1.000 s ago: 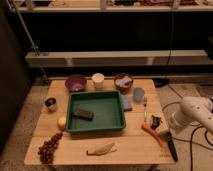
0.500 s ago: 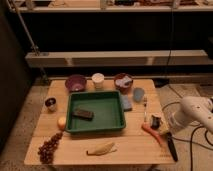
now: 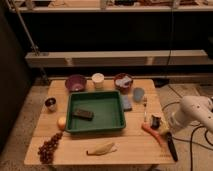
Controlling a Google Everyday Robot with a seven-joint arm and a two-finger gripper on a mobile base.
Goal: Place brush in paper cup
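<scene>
hand (image 3: 157,122) low at wooden surface's (image 3: 100,142) right edge, by orange carrot (image 3: 151,132) — spread or pressed, couldn't tell. slim brush (image 3: 171,146) lay beside; cream paper cup (image 3: 98,80) well apart, at back.

Three cups (image 3: 98,80) (image 3: 138,94) (image 3: 50,103), two bowls (image 3: 75,82) (image 3: 123,81), one brush (image 3: 170,145)

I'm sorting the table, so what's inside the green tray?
One dark rectangular block lies in the green tray, toward its left; whatever is under the block is covered. The gripper is outside it, at the table's right edge by the carrot.
</scene>
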